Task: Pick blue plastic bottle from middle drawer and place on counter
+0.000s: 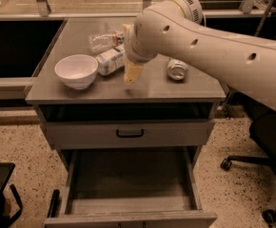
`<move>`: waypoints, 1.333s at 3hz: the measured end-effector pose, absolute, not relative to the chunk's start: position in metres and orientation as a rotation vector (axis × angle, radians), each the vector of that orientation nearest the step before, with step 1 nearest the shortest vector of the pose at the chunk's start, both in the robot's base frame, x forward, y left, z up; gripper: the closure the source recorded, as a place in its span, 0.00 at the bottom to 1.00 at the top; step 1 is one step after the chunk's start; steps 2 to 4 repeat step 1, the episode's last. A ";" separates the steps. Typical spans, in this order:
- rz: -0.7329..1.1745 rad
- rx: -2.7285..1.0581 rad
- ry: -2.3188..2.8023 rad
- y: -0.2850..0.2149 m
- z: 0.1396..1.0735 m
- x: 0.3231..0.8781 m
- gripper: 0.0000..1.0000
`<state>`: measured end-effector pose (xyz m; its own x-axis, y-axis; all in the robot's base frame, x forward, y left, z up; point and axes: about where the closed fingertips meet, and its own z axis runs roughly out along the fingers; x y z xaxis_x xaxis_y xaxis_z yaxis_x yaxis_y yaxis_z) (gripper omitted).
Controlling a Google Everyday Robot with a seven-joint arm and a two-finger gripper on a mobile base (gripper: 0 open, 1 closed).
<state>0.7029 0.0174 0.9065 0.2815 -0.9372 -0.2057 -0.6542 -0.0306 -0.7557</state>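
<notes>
The blue plastic bottle (pixel 110 61) lies on its side on the bench (pixel 152 87), left of the middle and about halfway between the front and back edges. Its left end is just beside a white bowl (pixel 77 70), which stands upright toward the left edge. Behind the bottle, nearer the back edge, a longer clear bottle (pixel 104 40) also lies on its side.

The end effector (pixel 132 72) hangs just right of the blue plastic bottle, pointing down and to the left, toward the bottle. Whether it touches the bottle cannot be told, but it is wide open. The thick white arm reaches in from the right, across the back right corner.

A silvery can (pixel 177 69) lies on its side toward the right edge, well apart from the bottle.

Below the front edge, a shallow drawer with a black handle (pixel 128 134) is closed. Under it, the middle drawer (pixel 128 186) is pulled out.
</notes>
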 end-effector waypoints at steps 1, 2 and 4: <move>-0.452 -1.762 1.450 0.017 0.907 0.703 0.00; -0.452 -1.762 1.450 0.017 0.907 0.703 0.00; -0.452 -1.762 1.450 0.017 0.907 0.703 0.00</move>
